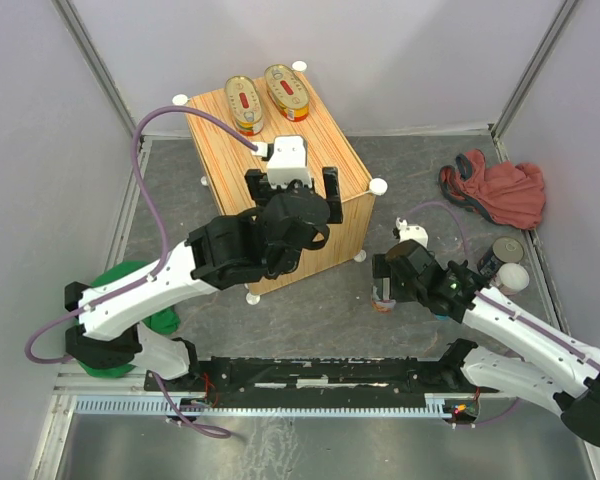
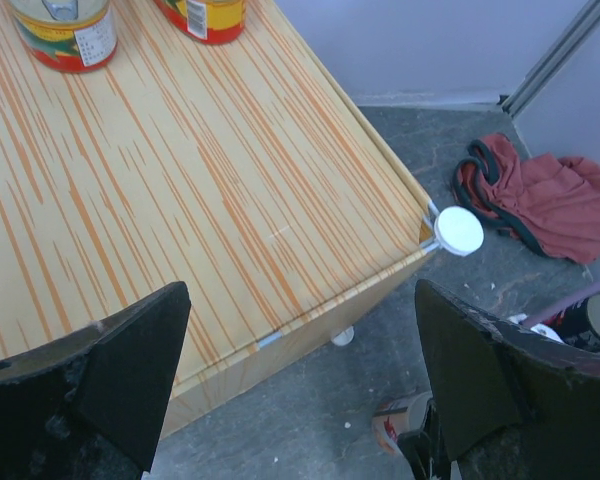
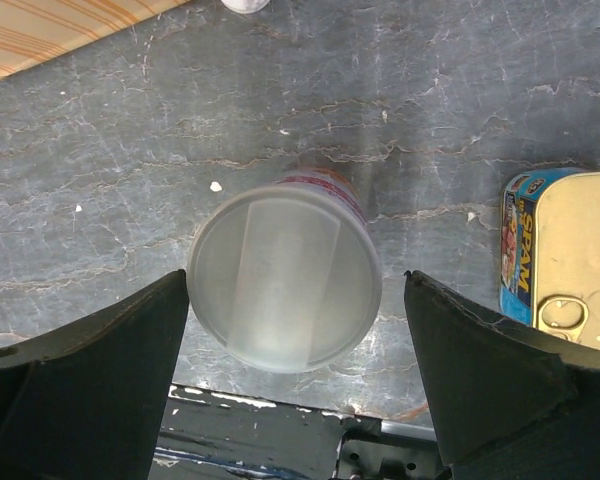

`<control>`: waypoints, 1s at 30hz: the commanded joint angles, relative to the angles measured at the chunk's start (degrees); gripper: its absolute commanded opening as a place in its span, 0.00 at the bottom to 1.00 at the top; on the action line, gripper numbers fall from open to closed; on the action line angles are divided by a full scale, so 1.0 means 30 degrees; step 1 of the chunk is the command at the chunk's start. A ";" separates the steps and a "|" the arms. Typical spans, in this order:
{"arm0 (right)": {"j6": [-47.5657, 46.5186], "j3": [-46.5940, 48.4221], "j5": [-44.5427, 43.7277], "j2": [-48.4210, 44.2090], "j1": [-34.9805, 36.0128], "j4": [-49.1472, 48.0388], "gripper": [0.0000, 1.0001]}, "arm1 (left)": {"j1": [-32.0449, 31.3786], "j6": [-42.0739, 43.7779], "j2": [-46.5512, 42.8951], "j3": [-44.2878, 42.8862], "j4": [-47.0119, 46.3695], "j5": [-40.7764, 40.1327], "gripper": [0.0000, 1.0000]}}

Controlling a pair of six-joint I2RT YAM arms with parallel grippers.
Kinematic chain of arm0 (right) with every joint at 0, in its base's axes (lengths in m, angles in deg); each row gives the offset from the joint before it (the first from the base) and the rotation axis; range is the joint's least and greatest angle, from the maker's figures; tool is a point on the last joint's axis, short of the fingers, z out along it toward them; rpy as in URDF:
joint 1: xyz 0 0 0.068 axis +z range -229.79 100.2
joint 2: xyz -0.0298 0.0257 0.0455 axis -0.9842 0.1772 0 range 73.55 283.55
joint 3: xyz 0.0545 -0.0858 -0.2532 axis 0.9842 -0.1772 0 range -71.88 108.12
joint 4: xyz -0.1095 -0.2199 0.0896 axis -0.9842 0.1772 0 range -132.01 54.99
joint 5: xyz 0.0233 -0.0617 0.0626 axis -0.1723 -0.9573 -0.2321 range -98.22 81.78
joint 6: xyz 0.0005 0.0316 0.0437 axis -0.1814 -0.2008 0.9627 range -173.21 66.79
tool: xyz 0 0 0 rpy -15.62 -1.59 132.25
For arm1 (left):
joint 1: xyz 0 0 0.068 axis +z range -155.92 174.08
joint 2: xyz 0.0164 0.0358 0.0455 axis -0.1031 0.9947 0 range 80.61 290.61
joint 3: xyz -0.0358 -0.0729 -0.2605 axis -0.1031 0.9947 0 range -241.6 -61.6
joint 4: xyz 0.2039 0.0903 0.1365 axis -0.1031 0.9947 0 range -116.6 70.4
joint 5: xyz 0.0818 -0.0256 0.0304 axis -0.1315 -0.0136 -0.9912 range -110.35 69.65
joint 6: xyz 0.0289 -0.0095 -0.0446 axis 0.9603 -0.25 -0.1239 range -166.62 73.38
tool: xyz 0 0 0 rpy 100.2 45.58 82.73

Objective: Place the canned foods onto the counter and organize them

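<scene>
The counter is a light-wood box with white knobs. Two oval gold cans with red labels lie side by side at its far end; they also show in the left wrist view. My left gripper hovers open and empty over the counter's near part. My right gripper is open, its fingers on either side of a tall white-lidded can that stands on the grey floor right of the counter. A rectangular gold can with blue sides lies beside it.
A red cloth lies at the far right. Below it stand a dark round can and a second white-lidded can. A green cloth lies at the left under my left arm. White walls close in the area.
</scene>
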 commanded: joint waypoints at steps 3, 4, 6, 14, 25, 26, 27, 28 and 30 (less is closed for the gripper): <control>0.0470 -0.0603 -0.0740 0.0331 0.0198 -0.1617 0.93 | -0.0819 -0.1938 -0.1425 0.1209 0.0761 -0.0659 1.00; 0.0452 -0.0669 -0.0765 0.0451 0.0200 -0.1703 0.93 | -0.0885 -0.2177 -0.1567 0.1432 0.0930 -0.0660 1.00; 0.0453 -0.0759 -0.0823 0.0745 0.0225 -0.1869 0.91 | -0.1048 -0.2628 -0.1865 0.1823 0.1272 -0.0688 1.00; 0.0679 -0.1259 -0.1220 0.0965 0.0313 -0.2648 0.81 | -0.1565 -0.3876 -0.2853 0.3262 0.1901 -0.0747 0.99; 0.0483 -0.1047 -0.1360 -0.0104 0.0485 -0.1998 0.24 | -0.2285 -0.5031 -0.3554 0.4592 0.2717 -0.0944 0.97; 0.0476 -0.0952 -0.1355 -0.0255 0.0525 -0.1831 0.22 | -0.2365 -0.5157 -0.3653 0.4733 0.2691 -0.0966 0.97; 0.0457 -0.0797 -0.1369 -0.0446 0.0533 -0.1664 0.20 | -0.2400 -0.5249 -0.3753 0.4879 0.2695 -0.0980 0.96; 0.0425 -0.0602 -0.1382 -0.0609 0.0571 -0.1445 0.18 | -0.2471 -0.5327 -0.3865 0.5032 0.2674 -0.1022 0.96; 0.0226 -0.0009 -0.1411 -0.0915 0.0617 -0.0910 0.11 | -0.2602 -0.5484 -0.4088 0.5309 0.2688 -0.1082 0.95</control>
